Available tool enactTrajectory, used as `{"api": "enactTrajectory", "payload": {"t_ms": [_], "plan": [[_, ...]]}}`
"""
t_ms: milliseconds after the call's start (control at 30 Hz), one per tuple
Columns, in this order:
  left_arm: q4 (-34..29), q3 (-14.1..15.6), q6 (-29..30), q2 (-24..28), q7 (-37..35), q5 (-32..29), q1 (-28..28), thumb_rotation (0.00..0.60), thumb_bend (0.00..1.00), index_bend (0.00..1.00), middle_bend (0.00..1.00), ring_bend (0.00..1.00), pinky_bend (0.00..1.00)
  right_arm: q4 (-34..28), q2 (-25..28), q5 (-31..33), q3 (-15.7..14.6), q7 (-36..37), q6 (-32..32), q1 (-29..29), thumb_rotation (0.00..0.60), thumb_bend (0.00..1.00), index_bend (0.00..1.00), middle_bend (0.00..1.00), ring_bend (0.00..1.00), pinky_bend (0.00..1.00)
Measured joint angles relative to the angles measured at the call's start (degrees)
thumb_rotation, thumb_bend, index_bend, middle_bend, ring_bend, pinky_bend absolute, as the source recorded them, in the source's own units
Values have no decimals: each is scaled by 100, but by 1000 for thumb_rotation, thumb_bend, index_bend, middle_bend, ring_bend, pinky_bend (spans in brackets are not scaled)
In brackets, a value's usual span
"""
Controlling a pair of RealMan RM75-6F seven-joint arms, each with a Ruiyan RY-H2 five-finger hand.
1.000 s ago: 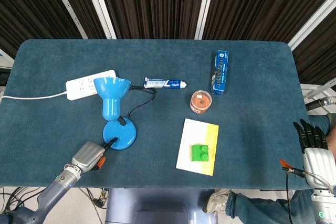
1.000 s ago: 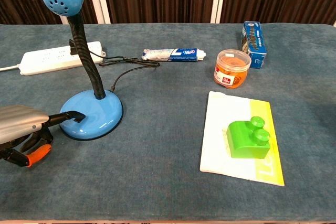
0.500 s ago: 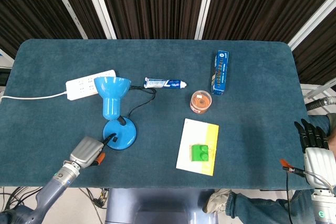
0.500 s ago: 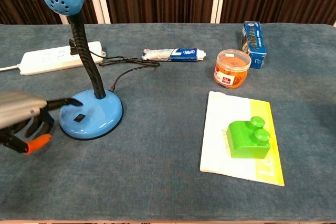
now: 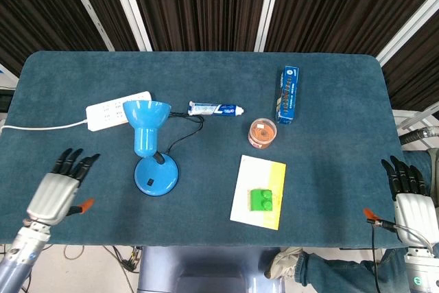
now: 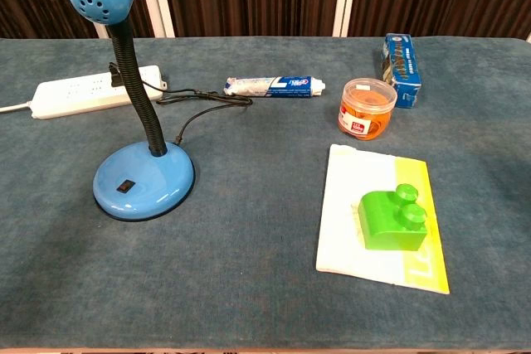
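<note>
Blue desk lamp (image 5: 151,149) upright, left of table centre, switch on base facing near edge; left hand (image 5: 56,190) at lamp's 9 o'clock, well apart, fingers spread, empty; right hand (image 5: 410,197) at table's 4 o'clock edge, fingers apart, empty; judged: lamp step idle; fingertip has already been on base switch, left hand now withdrawing.

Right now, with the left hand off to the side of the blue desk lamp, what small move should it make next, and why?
Probably rest where it is: the left hand lies open, fingers spread, holding nothing, apart from the blue desk lamp whose round base shows its switch uncovered.
</note>
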Motion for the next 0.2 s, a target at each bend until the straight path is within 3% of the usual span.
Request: {"api": "enactTrajectory", "payload": {"t_ms": [200], "plan": [[219, 45, 787, 278, -1018, 151, 495, 600, 154, 86, 142, 0, 0, -4, 20, -6, 0, 106, -7, -2, 600, 108, 0, 18, 37, 0]]}}
